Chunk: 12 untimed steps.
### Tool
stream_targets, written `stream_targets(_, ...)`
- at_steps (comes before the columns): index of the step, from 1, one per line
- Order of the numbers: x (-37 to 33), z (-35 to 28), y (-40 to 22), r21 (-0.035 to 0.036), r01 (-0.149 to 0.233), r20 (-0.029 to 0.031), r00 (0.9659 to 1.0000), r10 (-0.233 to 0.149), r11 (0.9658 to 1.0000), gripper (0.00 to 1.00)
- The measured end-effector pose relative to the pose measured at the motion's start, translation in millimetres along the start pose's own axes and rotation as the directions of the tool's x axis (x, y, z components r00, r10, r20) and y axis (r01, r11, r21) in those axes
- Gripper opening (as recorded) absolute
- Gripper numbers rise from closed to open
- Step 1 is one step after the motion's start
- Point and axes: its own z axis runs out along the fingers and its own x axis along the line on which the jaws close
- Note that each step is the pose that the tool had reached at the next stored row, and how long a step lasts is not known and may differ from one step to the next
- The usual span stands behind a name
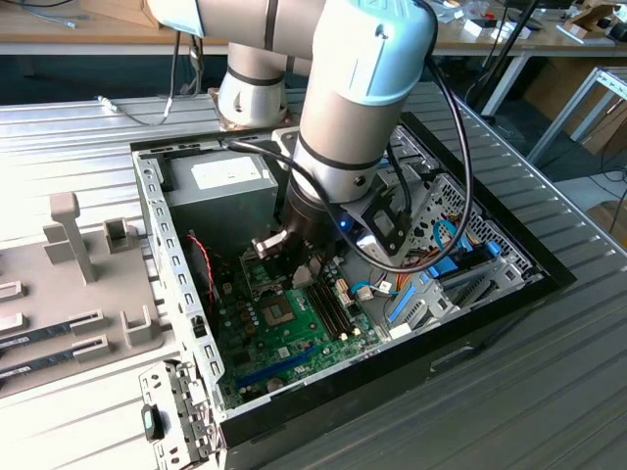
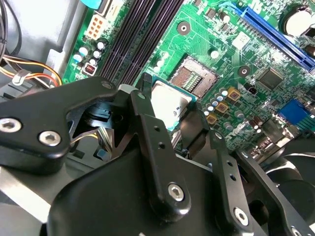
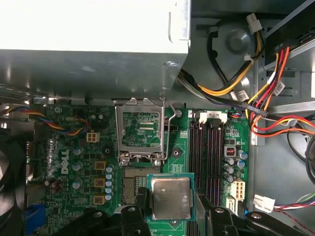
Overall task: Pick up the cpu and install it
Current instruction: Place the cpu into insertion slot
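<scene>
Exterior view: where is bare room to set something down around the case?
Bare ribbed table along the black wall of the case, toward the exterior view's right. Inside is crowded: motherboard, cables, the gripper holding the cpu.

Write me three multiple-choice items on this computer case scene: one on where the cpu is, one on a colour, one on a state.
1. Where is the cpu?
A. On the table outside the case.
B. Between the gripper's fingers, above the motherboard.
C. Seated in the socket.

2. What colour is the long expansion slot?
A. Blue.
B. Red.
C. White.

3. How is the metal load plate of the socket?
A. Clamped down.
B. Removed.
C. Swung up, open.

Answers:
1. B, the first wrist view shows it gripped beside the bare socket.
2. A, it shows blue in the second wrist view.
3. C, it stands lifted, leaving the socket bare.
</scene>
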Motion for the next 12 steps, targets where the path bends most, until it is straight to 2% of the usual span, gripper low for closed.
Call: stream_targets(12, 3.2, 3.5, 0.1, 0.0000, 0.000, -0.0001, 1.0000, 0.000, 1.0000, 0.47)
